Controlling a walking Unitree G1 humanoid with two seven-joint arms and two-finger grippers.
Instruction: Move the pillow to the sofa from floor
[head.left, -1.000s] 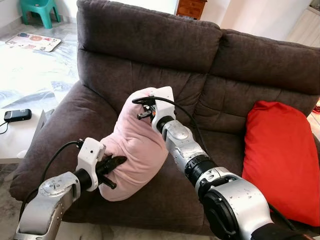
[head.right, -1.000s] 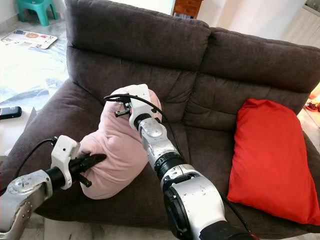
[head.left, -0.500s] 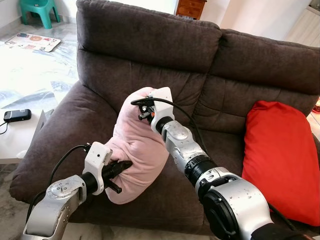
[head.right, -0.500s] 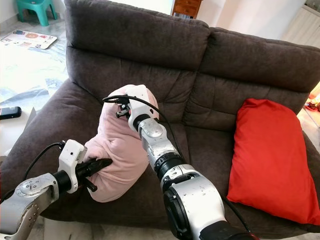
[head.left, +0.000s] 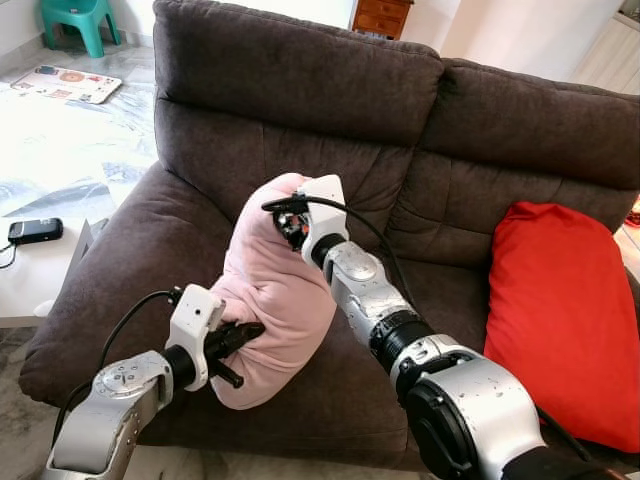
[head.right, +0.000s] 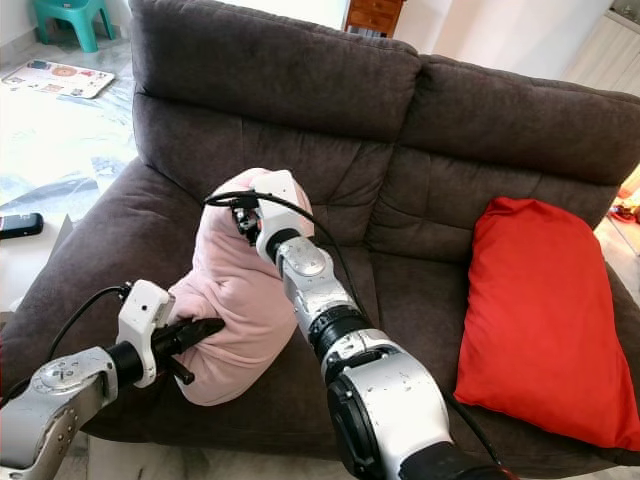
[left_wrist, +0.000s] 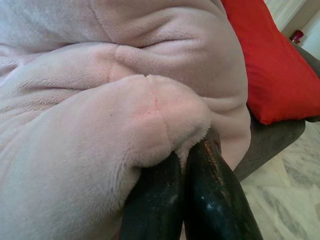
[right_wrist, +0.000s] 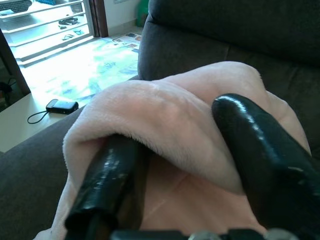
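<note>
The sofa (head.left: 300, 90) fills most of the view, dark brown, with a red cushion (head.left: 560, 320) leaning at its right end, well apart from the work. The pink pillow (head.left: 270, 290) already stands on the left seat, upright and bent, its top against the backrest and its lower end close to the seat's front edge. Only the left arm holds it. The right claw (head.left: 292, 222) is open at the pillow's top, its two black fingers (right_wrist: 107, 175) wide apart with plush loose between them. The left claw (head.left: 235, 340) is closed tight on a bunched corner at the lower end, with the fingers (left_wrist: 210, 200) pressed together over the cloth.

The main risk, as I judge it, is the pillow tipping forward off the seat once it is let go: it stands tall and narrow, and the lower end sits near the edge, so a release without pushing it back could send it to the floor again. A second risk is fabric staying snagged on a finger as a claw opens and pulls away, dragging the pillow along. Least likely, the right arm's cable (head.left: 350, 212) could catch the pillow's top on withdrawal.
</note>
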